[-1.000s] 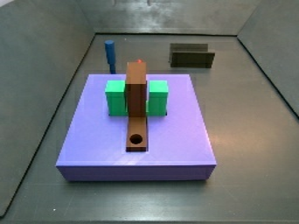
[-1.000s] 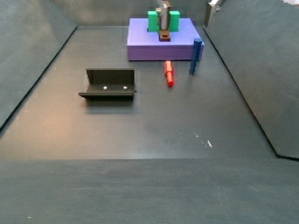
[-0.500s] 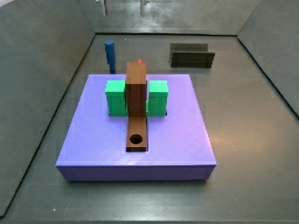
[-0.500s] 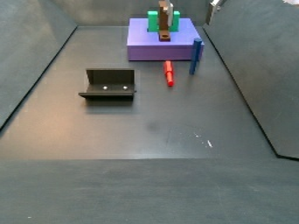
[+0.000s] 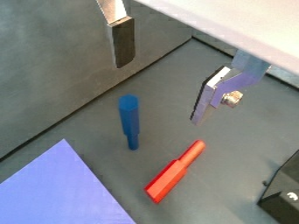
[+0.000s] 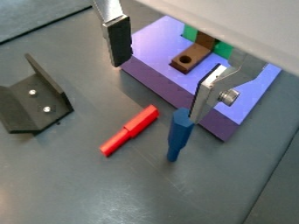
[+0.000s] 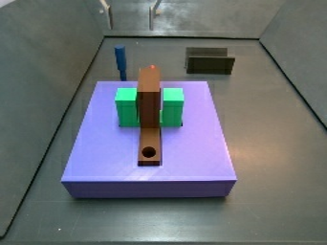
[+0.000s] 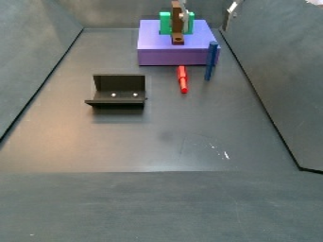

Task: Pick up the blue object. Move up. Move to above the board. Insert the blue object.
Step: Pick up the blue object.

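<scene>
The claw [image 5: 167, 72] hangs high over the counter [image 8: 177, 142] with its two silver fingers [image 6: 115, 39] spread wide and nothing between them; in a side view only its tips [image 7: 130, 10] peek in at the upper edge.

Below the gap, in both wrist views, one blue object [image 5: 128, 122] stands upright on the counter, clear of both pads. It stands just beside the edge of the single lavender slab [image 6: 163, 66]; both side views show it the same way [image 7: 121, 61] [image 8: 212, 59].

One red peg [image 5: 174, 170] lies flat close by the blue one, not touching it.

On the slab rests one board [image 7: 149, 115], a brown plank with one round hole [image 7: 149, 152] near an end, set between two green blocks [image 7: 129, 106].

One dark fixture [image 8: 117, 91] stands on the counter well apart from the slab.
</scene>
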